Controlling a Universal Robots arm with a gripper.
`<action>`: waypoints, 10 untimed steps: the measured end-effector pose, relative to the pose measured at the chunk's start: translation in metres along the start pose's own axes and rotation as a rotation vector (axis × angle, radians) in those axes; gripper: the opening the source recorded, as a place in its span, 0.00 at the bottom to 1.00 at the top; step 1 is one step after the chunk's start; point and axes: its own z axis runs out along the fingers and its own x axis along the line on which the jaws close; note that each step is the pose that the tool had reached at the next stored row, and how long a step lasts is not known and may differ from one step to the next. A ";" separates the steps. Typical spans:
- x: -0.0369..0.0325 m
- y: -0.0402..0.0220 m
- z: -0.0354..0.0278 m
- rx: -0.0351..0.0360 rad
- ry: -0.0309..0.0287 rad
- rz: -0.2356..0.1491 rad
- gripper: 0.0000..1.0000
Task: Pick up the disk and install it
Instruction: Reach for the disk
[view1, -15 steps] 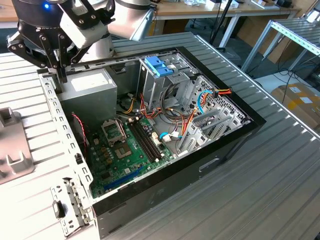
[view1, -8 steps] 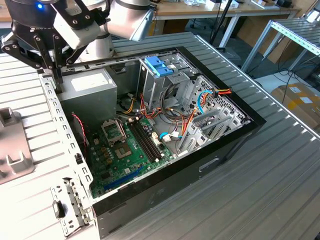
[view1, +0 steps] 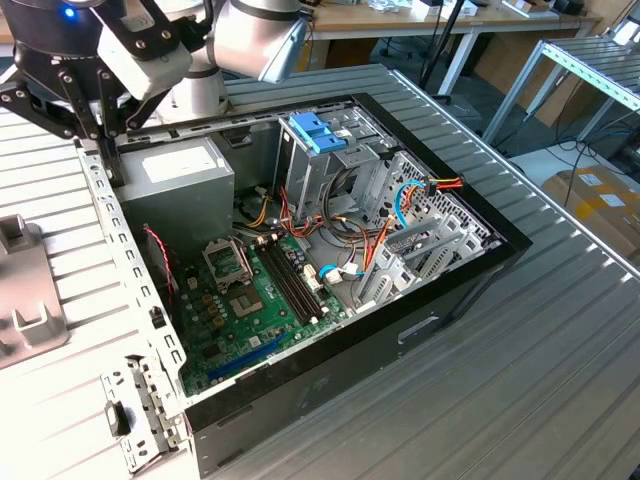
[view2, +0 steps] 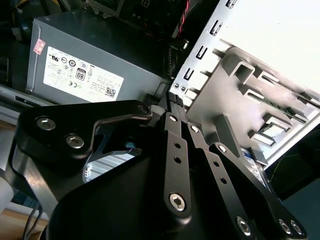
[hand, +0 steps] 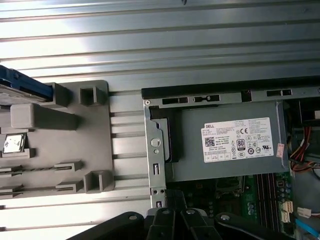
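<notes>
The tool, tips together, hovers beside the grey power supply

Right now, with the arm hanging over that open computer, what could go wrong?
1. The shut black pincer sits close to the perforated silver case edge and could scrape it.
2. The dark flat disk with a blue side piece lies on the grey plastic holder; a skewed grip might drop it.
3. Loose orange and red cables beside the metal cage with light-blue handles may snag.
</notes>
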 end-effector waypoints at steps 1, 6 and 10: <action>0.0012 -0.0001 0.0000 0.0001 0.0000 0.000 0.11; 0.0054 -0.0004 -0.0001 0.0000 0.0000 0.000 0.11; 0.0090 -0.0007 -0.0002 0.0000 0.0000 0.000 0.11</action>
